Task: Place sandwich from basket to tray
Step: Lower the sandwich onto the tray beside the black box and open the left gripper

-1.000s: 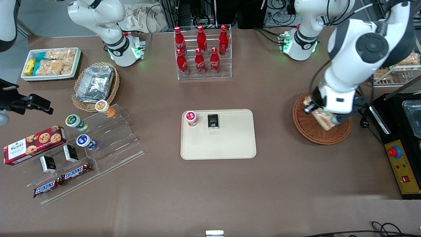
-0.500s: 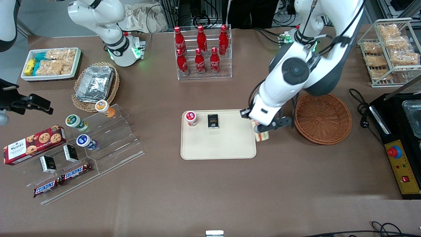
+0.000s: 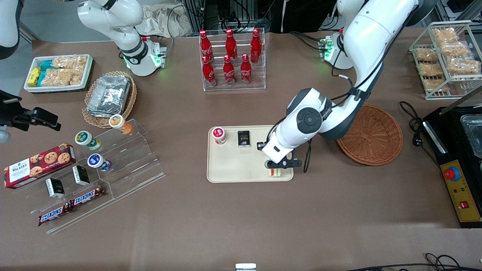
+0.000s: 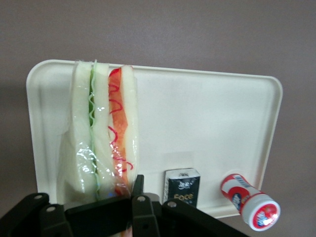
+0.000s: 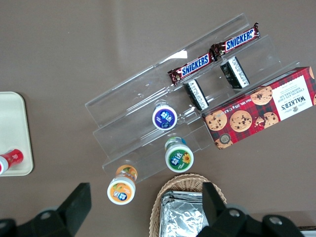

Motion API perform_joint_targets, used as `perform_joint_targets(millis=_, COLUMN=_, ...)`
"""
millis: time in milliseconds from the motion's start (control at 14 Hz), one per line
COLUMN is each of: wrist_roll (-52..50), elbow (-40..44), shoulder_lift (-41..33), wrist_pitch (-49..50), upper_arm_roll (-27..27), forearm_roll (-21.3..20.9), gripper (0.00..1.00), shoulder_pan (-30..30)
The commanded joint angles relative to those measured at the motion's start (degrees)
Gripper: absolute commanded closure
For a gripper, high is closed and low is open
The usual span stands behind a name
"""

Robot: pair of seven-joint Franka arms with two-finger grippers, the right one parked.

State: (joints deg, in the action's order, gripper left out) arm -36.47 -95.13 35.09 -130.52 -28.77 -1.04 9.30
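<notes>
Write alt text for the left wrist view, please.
The claw holds a wrapped sandwich upright above the cream tray. On the tray stand a small black box and a red-and-white cup.

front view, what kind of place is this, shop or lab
Probably a robotics lab staged as a snack counter: Franka arms bolted to the table, a rack of cola bottles, and the hand holding the sandwich over the tray.

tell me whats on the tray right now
On the tray stand a red-and-white cup and a small black box. The gripper holds the sandwich over the tray's near corner; whether it touches the tray is hidden.
</notes>
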Motion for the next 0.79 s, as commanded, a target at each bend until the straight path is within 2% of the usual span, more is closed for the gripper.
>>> perform_joint_targets(millis=0, wrist_roll=2.1, elbow=2.0, shoulder_lift=2.2, wrist_pitch=0.6, upper_arm_roll=-0.3, forearm_roll=-1.2, gripper=1.00, shoulder_pan=-0.3)
perform_joint_targets(millis=500, wrist_roll=3.7, elbow=0.0, shoulder_lift=5.0, wrist_pitch=1.1, upper_arm_roll=0.3, forearm_roll=-1.2, gripper=1.00, shoulder_pan=-0.7)
perform_joint_targets(millis=643, wrist_roll=3.8, elbow=-0.3, shoulder_lift=5.0, wrist_pitch=1.0, upper_arm_roll=0.6, forearm_roll=-1.3, gripper=0.81, shoulder_pan=-0.7)
perform_joint_targets(millis=714, wrist_roll=3.8, elbow=-0.3, shoulder_lift=5.0, wrist_pitch=1.1, upper_arm_roll=0.7, forearm_roll=-1.3, gripper=0.36, shoulder_pan=-0.8)
